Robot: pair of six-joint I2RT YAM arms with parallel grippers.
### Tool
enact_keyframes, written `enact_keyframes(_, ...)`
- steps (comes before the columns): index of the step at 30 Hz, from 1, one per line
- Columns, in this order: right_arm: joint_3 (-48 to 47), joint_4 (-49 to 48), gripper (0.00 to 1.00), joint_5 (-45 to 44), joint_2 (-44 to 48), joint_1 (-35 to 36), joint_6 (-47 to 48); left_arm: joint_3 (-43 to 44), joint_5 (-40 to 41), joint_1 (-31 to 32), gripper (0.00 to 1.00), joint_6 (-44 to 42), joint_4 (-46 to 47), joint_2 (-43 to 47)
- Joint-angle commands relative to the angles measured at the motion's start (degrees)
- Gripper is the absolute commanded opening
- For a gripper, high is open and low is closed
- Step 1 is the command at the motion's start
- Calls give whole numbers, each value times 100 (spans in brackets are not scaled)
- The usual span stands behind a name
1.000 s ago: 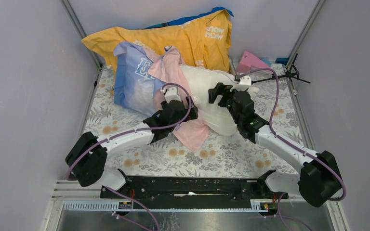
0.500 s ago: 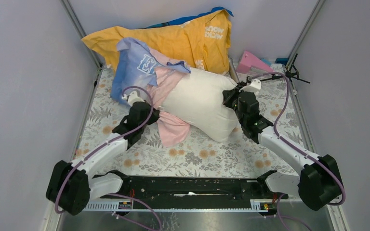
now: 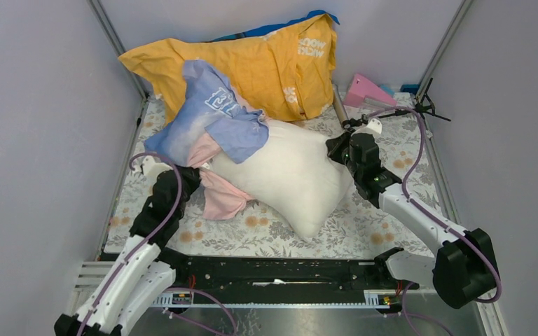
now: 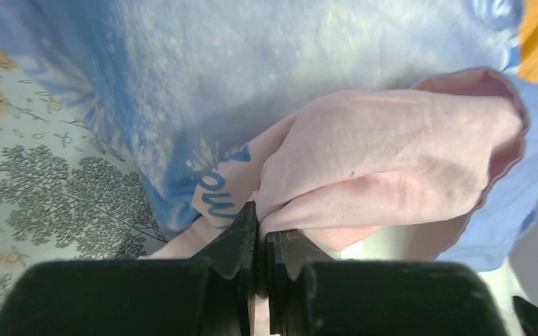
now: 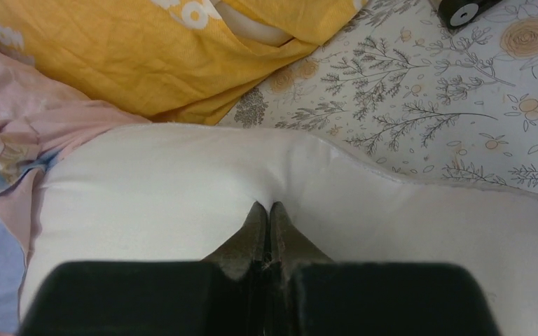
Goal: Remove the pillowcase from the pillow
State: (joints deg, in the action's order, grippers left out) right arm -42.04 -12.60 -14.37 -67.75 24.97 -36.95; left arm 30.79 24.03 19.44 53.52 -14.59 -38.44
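Plump white pillow point(image 3: 287, 171) across the middle of the floral counter point(image 3: 392, 150), slanted, with one corner pointing near toward the arm bases. Around its far-left end only, the pillowcase point(image 3: 214, 115), bunched up: light blue face with white lettering uppermost, pale pink face spilling out beneath and down the near-left side. To the right of that bunch, bare white all the way along. At the near-left edge of the fabric, the left gripper point(image 3: 195, 173), clenched on a pale pink fold; from the left wrist camera, tips pressed together with the pink cloth pinched between them, blue fabric draped above and behind, floral counter off to the left. At the right end of the pillow, the right gripper point(image 3: 338, 148), clamped tight on the white cloth itself; from the right wrist camera, a small pucker of white fabric drawn in between the closed tips, with a seam running off to the right. Well apart from that gripper, at the left edge of the right wrist view, more of the pillowcase: pink, with part of a cartoon face and a patch of blue. Behind, against the far wall, a yellow-orange cover point(image 3: 252, 59) with white lettering, lying against the far side of the pillow and overlapped by the blue cloth. At the far right, a small pink object point(image 3: 368, 89) and a black stand point(image 3: 427, 106), both clear of the pillow.
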Motion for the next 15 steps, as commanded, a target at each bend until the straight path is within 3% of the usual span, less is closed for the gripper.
enact_keyframes(1,-235,1068,0,-1207,184,-581,304,-200,2046,-318,0,157,-611,991)
enact_keyframes(5,-464,1198,0,-1064,378,-612,450,-346,1157,-318,0,-471,81,1049)
enact_keyframes(8,-899,1469,4,-288,267,-615,787,-154,25,-318,0,-915,583,556)
enact_keyframes(9,-1104,1653,16,105,172,-616,918,-55,-407,-318,0,-1016,689,351)
enact_keyframes(10,-1300,1780,37,619,99,-614,1110,38,-799,-318,0,-1119,826,165)
enact_keyframes(11,-1471,1869,66,1151,34,-616,1270,107,-1218,-318,0,-1184,969,-26)
enact_keyframes(12,-1613,1992,82,1606,-5,-599,1349,164,-1562,-318,0,-1221,1083,-199)
enact_keyframes(13,-1762,2156,89,1883,-32,-575,1395,197,-1839,-318,0,-1224,1178,-351)
enact_keyframes(15,-2084,2528,95,1900,-18,-302,1662,272,-2233,-318,0,-1236,1270,-611)
